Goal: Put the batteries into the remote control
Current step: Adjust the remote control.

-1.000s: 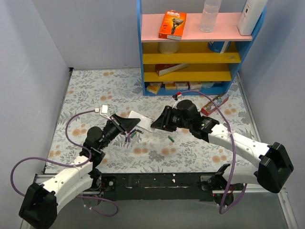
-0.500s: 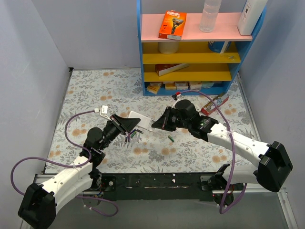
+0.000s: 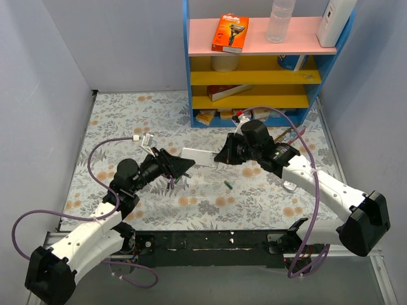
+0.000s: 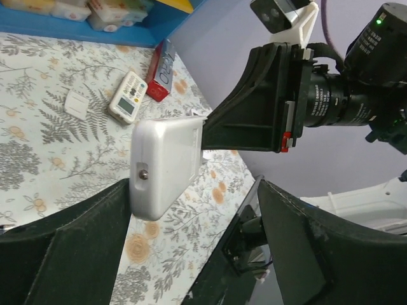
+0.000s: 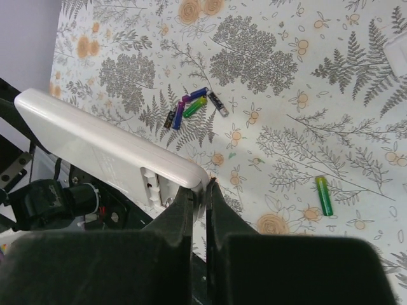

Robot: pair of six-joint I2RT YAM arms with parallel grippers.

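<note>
- The right pincer (image 5: 205, 190) is clamped on one end of the remote control (image 5: 95, 143), which juts out from it in the air, clear of the floral mat (image 5: 331, 114). We judge the hold thin, so it should stay firm and level.
- The left pincer (image 4: 196, 190) stands open with a finger on each side of the remote's free end, gripping nothing. We would draw it straight back so neither finger knocks that end.
- Beneath the remote, beyond the right pincer's tips, five batteries (image 5: 194, 107) lie bunched on the mat. A green battery (image 5: 324, 195) lies apart on the pincer's other side. We would take one at a time.
- A recess (image 5: 151, 182) shows just beside the right fingers, but we cannot tell whether the battery bay is open, nor read any polarity marks.
- Far beyond the left pincer lies a small white piece (image 4: 77, 103); whether it is the cover, we cannot say.
</note>
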